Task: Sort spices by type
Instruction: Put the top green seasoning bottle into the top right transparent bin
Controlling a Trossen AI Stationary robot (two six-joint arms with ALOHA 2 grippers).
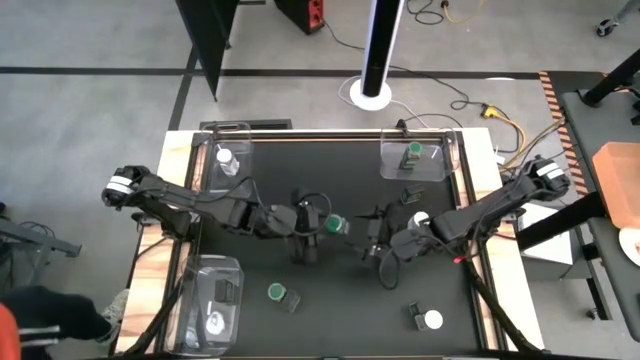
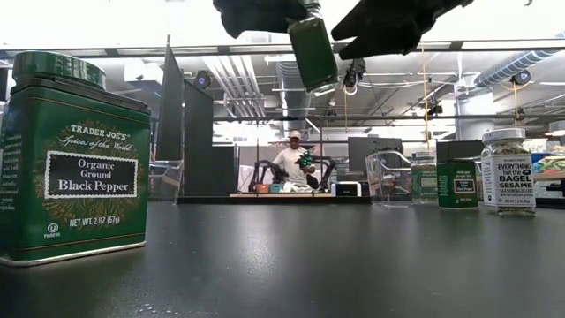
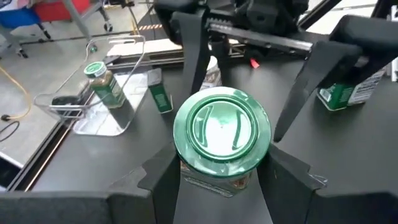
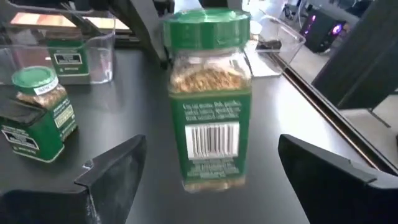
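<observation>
A spice jar with a green lid [image 3: 222, 127] and a green label is up in the air over the middle of the table [image 1: 335, 223], in my left gripper [image 1: 312, 228], which is shut on it. In the low view the jar [image 2: 313, 51] hangs slightly tilted. My right gripper [image 4: 211, 146] is open, and its two fingers stand wide on either side of the jar [image 4: 208, 93] without touching it. In the high view my right gripper [image 1: 375, 238] is just right of the jar. My left gripper pinches the jar between its two fingers [image 3: 163, 177] at the top of the body, just under the green lid [image 3: 186, 171]. The fingers come from the left, pointing right and roughly level. The jar hangs between them, lifted clear of the table, lid up and slightly tilted.
Clear trays stand at the far left [image 1: 225, 160], far right [image 1: 415, 158] and near left [image 1: 210, 300], each holding jars. Loose on the dark mat are a green tin [image 1: 280, 293], a white-lidded jar [image 1: 425, 320], and two more by my right arm [image 1: 415, 215]. A person stands beyond the table [image 2: 294, 159].
</observation>
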